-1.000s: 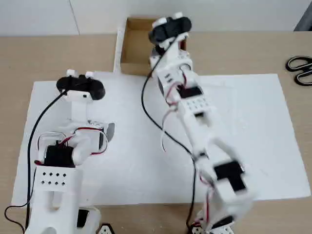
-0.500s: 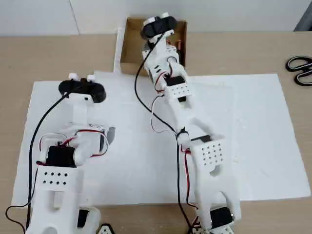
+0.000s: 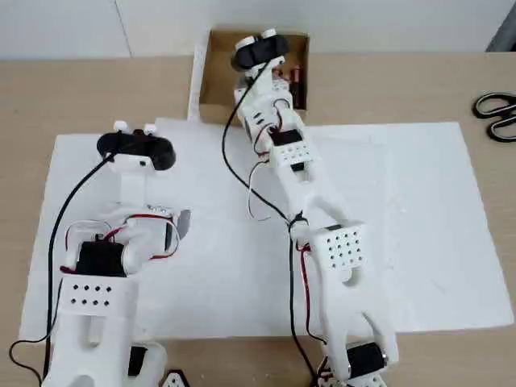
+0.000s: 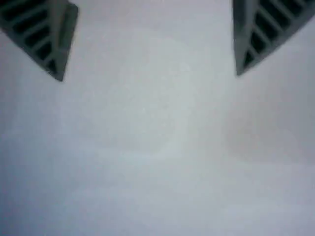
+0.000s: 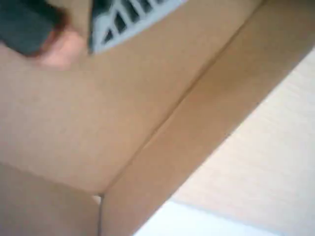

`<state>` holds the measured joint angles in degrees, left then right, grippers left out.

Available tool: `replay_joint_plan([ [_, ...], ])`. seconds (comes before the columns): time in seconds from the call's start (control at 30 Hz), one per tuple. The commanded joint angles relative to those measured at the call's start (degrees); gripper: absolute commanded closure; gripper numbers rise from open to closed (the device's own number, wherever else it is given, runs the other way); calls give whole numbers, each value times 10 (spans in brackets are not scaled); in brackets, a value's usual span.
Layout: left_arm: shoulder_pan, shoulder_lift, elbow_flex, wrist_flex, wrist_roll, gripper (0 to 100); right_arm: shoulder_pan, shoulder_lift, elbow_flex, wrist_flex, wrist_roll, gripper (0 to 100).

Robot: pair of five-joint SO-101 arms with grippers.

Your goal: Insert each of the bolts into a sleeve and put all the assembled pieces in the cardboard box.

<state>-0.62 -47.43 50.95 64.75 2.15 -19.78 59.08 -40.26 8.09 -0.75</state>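
Observation:
The cardboard box (image 3: pixel 216 81) stands at the back of the table, its floor and inner wall (image 5: pixel 206 118) close under the right wrist camera. My right arm (image 3: pixel 278 137) stretches from the front into the box. My right gripper (image 5: pixel 74 44) hangs over the box floor, shut on an assembled piece (image 5: pixel 29 27), a dark sleeve with a reddish end beside one ribbed finger (image 5: pixel 128 19). More reddish and dark pieces (image 3: pixel 295 79) lie in the box's right side. My left gripper (image 4: pixel 150 71) is open over bare white sheet, at the sheet's left (image 3: pixel 133 133).
A white sheet (image 3: pixel 419 201) covers most of the table between the arms and to the right. Scissors (image 3: pixel 498 113) lie on the wood at the far right edge. A white flap (image 3: pixel 194 81) stands along the box's left side.
My right arm has swung left and lowered its wrist further into the box. The left arm has stayed where it was.

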Motion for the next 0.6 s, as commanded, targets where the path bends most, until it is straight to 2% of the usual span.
replay_joint_plan([
  [0.0,-1,-9,-2,-9,1,791,3,-16,-34,-10,6,838],
  [0.13,-1,-9,-4,-9,1,791,15,-38,-34,0,7,838],
  [0.33,-1,-10,-6,-10,-2,791,28,-158,-34,138,4,837],
  [0.57,-1,-10,-7,-12,-3,791,53,-284,-34,233,4,837],
])
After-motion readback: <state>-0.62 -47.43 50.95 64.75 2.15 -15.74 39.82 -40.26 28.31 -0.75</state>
